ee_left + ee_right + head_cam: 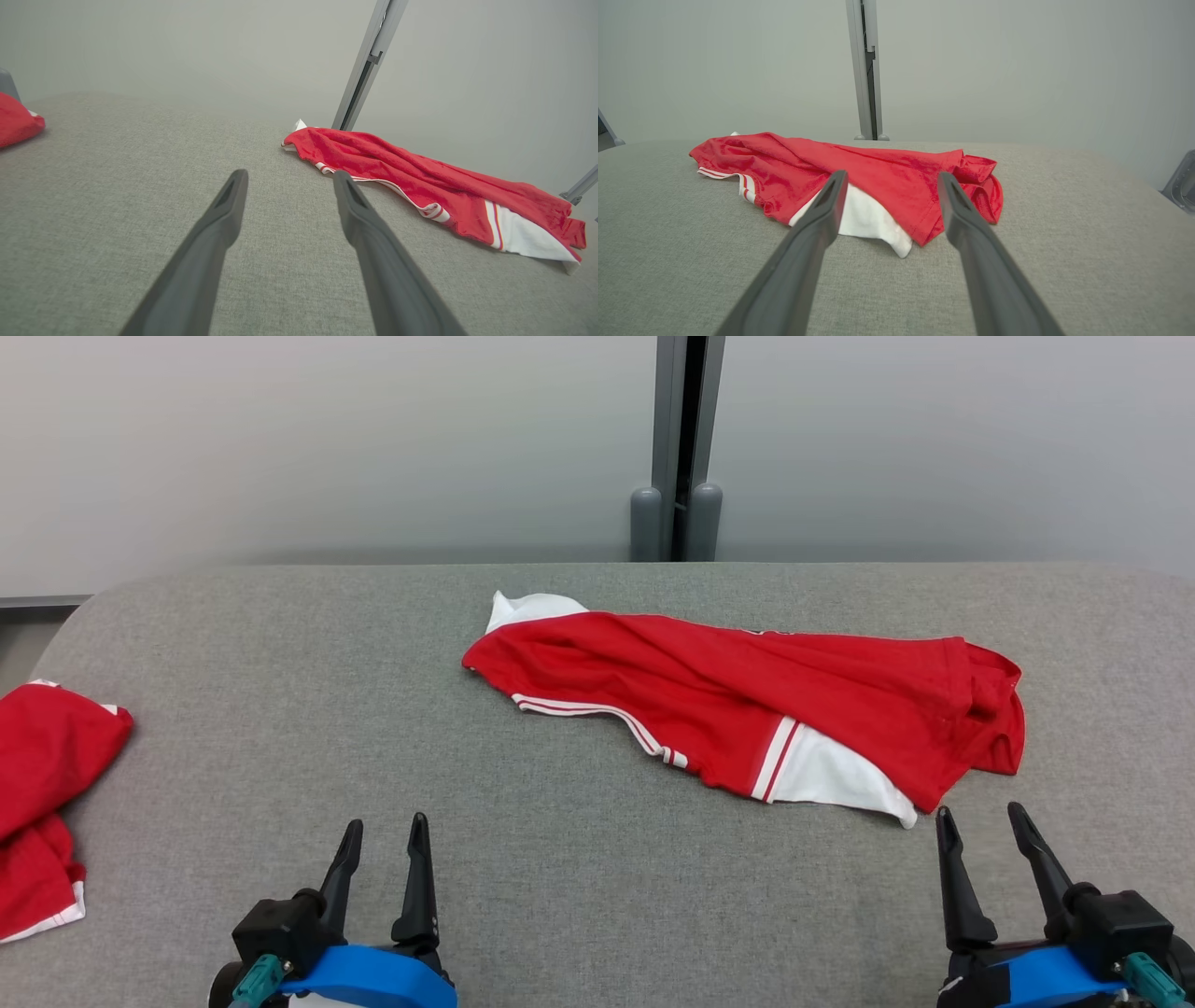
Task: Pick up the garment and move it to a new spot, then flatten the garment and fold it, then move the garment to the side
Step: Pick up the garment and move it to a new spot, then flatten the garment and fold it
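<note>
A red garment (747, 695) with white panels and red-white stripes lies crumpled on the grey fabric table (373, 709), right of centre. The same garment (430, 186) lies to the right in the left wrist view, and the garment (859, 182) lies just beyond the fingers in the right wrist view. My left gripper (385, 821) is open at the lower left, well short of the cloth, with nothing between its fingers. Just in front of the garment's near white corner, my right gripper (980, 812) stands open and empty.
A second red garment (47, 793) with white trim lies at the table's left edge; this red garment (16, 122) also appears far left in the left wrist view. A grey post (679, 448) stands behind the table against a pale wall.
</note>
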Controlling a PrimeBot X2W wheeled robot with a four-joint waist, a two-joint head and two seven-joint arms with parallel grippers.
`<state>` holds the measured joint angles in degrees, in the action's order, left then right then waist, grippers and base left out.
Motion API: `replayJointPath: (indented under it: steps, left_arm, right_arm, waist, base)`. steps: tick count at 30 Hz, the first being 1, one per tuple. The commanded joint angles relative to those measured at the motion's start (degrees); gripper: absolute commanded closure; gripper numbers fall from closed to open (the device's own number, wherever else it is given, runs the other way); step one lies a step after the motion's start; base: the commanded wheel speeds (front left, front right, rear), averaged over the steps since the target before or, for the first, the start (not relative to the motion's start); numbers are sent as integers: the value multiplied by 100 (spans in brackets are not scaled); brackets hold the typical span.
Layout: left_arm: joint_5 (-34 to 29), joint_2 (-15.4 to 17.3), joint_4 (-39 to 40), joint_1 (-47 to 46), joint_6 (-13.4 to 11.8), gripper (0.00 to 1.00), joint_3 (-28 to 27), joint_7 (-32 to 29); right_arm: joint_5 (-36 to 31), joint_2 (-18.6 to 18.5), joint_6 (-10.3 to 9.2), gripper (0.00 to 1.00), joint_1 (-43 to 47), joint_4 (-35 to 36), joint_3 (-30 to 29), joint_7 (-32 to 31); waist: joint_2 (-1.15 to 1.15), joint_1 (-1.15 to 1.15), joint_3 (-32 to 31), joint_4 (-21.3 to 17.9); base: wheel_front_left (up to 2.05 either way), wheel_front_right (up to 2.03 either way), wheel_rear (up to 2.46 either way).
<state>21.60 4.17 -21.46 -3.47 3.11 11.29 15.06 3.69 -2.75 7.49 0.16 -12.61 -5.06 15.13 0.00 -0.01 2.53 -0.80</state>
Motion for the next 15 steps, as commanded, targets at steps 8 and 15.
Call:
replayJointPath:
  steps: [8, 15]
  left_arm:
    - [-17, -62, -97, 36, 81, 0, -118, 17]
    - [-66, -88, -154, 20, 95, 0, -181, 17]
  right_arm:
    - [41, -25, 1, 0, -94, -63, 86, 4]
    - [22, -25, 1, 0, -113, -85, 106, 4]
  waist:
    - [0, 1, 20, 10]
    - [0, 1, 46, -8]
  base:
    - [0, 0, 0]
    - [0, 0, 0]
